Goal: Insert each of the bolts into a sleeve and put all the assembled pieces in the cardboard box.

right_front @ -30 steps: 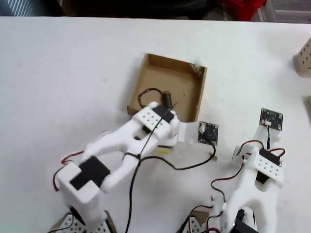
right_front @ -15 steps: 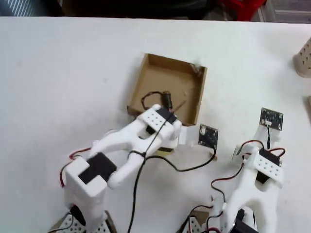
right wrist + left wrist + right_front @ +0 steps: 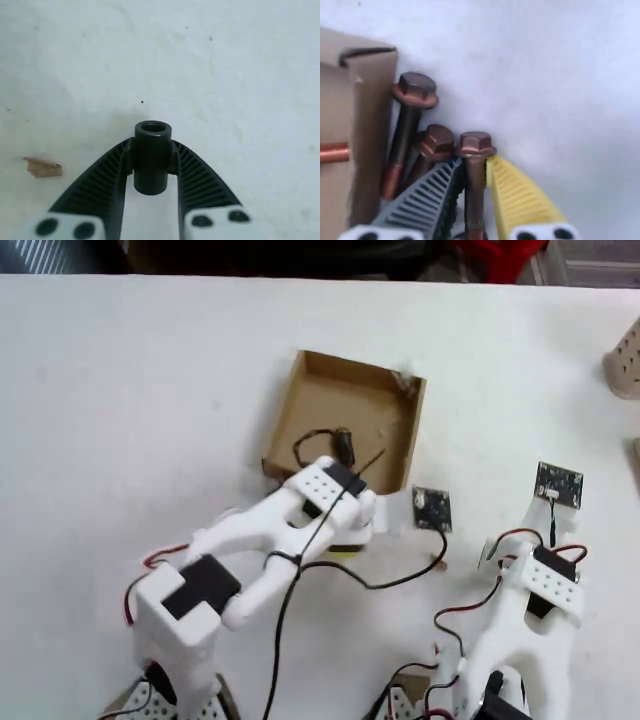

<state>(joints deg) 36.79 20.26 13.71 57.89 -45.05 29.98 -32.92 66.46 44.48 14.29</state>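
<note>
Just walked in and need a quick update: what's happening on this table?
Bolts are being paired with sleeves. The left gripper is closed on one copper bolt right beside the cardboard box, with two more bolts lying next to it by the box wall. The right gripper holds a black sleeve, away from the box. That bolt and sleeve aren't joined yet.
</note>
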